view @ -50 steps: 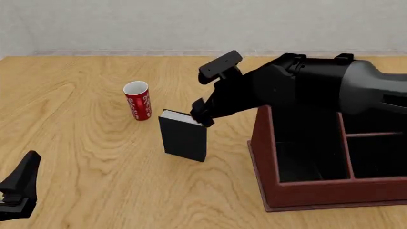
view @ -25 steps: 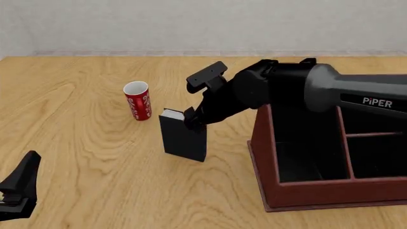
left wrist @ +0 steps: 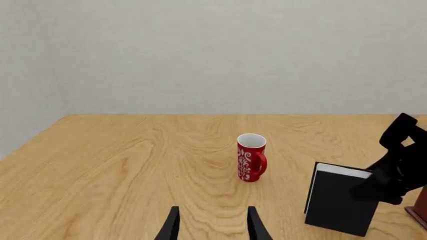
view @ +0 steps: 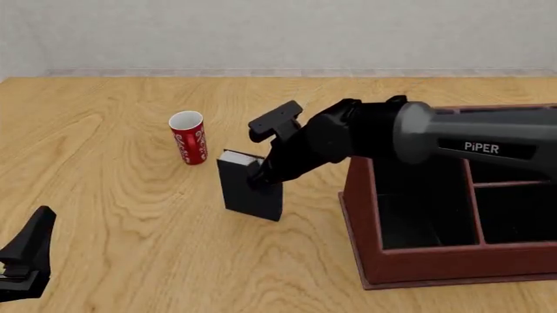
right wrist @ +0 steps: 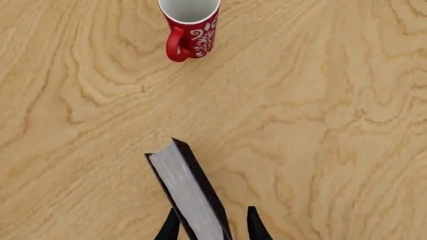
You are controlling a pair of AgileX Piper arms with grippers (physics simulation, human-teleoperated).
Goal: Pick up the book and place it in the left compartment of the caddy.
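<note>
We see a light wooden table with bold swirling grain — behind it a plain pale grey wall, evenly lit.

Landmark: book, upright on table. Red cup stands near its far-left side, apart from it; bare wood gap between them. Caddy wall near on book's right, narrow strip of table between. Right arm reaches across over that strip; right gripper straddles book's top edge, fingers either side. Near side and left of book: open wood out to left gripper, well apart.
</note>
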